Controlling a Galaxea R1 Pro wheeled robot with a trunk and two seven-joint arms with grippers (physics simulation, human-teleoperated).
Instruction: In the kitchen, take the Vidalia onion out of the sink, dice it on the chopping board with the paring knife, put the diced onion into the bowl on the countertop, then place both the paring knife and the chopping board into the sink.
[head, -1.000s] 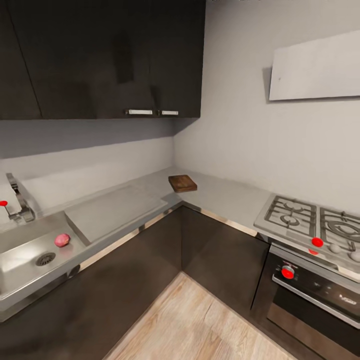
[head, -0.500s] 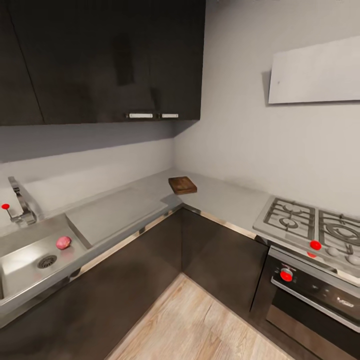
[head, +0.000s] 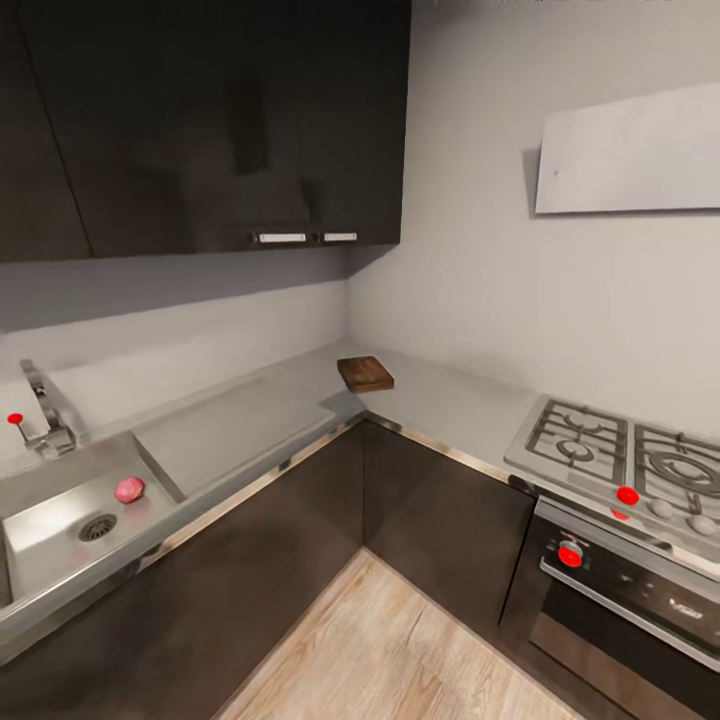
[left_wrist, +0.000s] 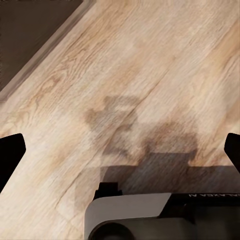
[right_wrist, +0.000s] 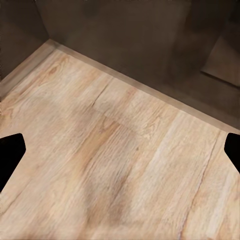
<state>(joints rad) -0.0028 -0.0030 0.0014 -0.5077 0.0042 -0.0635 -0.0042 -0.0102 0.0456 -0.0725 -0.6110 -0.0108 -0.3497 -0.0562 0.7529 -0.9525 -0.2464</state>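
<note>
Two dark fingertips (left_wrist: 11, 152) show at the edges of the left wrist view, far apart, with nothing between them. Two more fingertips (right_wrist: 10, 152) show the same way in the right wrist view, wide apart and holding nothing. Both sets of fingers hang over the wooden floor (right_wrist: 120, 165). Under the left ones lies a dark shadow, and part of the robot's white base (left_wrist: 127, 212) shows.

Farther out, the head view shows a kitchen corner. One sink (head: 40, 545) is set in the table (head: 440, 400) at the left. One pinkish onion (head: 129, 489) lies in the sink, just beside the one round drain (head: 97, 526). One tap (head: 45, 415) stands behind, with one red knob (head: 14, 419) next to it. One brown chopping board (head: 365, 373) lies flat in the far corner of the table, well apart from the sink. One stove (head: 620, 465) sits at the right, with two red knobs I can see.

I think no step is done yet. The onion must come out, get cut on the board and go in a bowl. I cannot spot a knife or a bowl.
</note>
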